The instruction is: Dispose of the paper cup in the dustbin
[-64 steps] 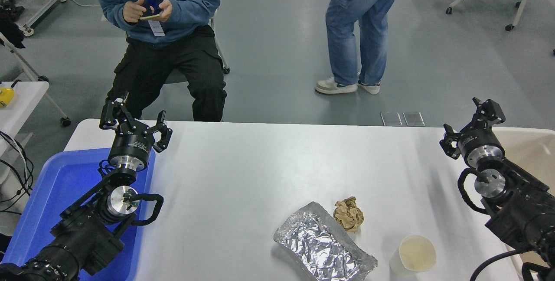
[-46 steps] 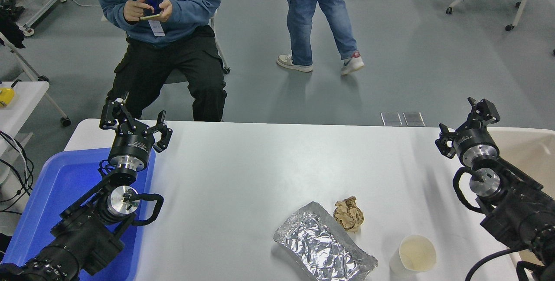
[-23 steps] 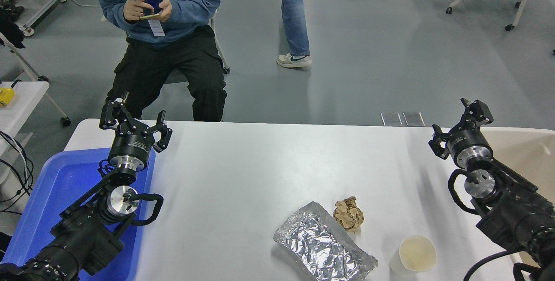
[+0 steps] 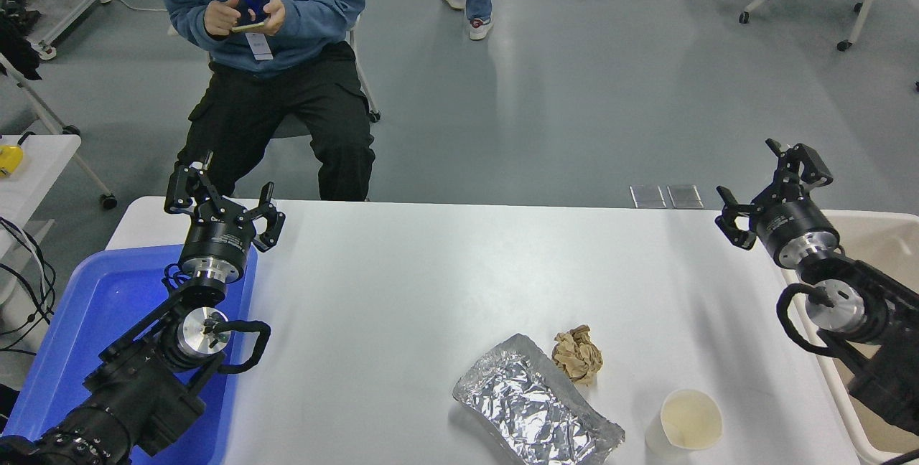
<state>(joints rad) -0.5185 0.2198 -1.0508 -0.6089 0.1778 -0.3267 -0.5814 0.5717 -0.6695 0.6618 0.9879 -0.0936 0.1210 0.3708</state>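
Observation:
The white paper cup (image 4: 686,422) stands upright near the table's front right, its cream inside showing. The beige dustbin (image 4: 879,253) is at the right edge of the table, partly hidden by my right arm. My right gripper (image 4: 774,185) is open and empty, raised over the table's far right corner, far behind the cup. My left gripper (image 4: 219,199) is open and empty, parked at the left above the blue bin.
A crinkled silver foil bag (image 4: 535,404) and a crumpled brown paper ball (image 4: 576,354) lie left of the cup. A bright blue bin (image 4: 93,321) is at the left. A person sits at the far side (image 4: 266,56); another walks behind.
My right gripper has risen and shifted back to the right, toward the dustbin side. The walking person has moved further away. The cup and left arm have not moved.

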